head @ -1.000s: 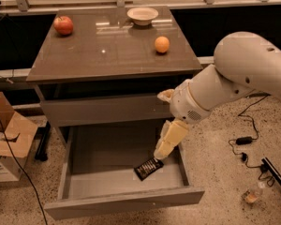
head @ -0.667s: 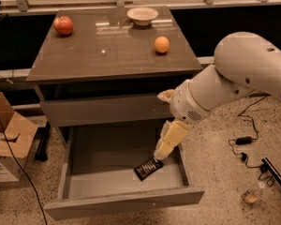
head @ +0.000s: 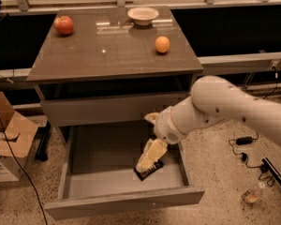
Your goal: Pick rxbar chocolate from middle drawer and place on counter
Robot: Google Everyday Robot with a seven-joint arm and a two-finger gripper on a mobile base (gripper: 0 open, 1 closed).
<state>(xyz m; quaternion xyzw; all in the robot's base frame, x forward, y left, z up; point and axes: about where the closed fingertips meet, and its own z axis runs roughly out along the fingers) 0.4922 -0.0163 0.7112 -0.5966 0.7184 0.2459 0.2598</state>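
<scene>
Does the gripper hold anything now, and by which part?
It cannot be told: the gripper is down at the rxbar chocolate in the middle drawer.

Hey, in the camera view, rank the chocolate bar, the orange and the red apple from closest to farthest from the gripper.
The gripper is down in the open middle drawer.
1. rxbar chocolate: directly at the gripper, on the drawer floor.
2. orange: up on the counter, right side.
3. red apple: the counter's far left corner.
</scene>
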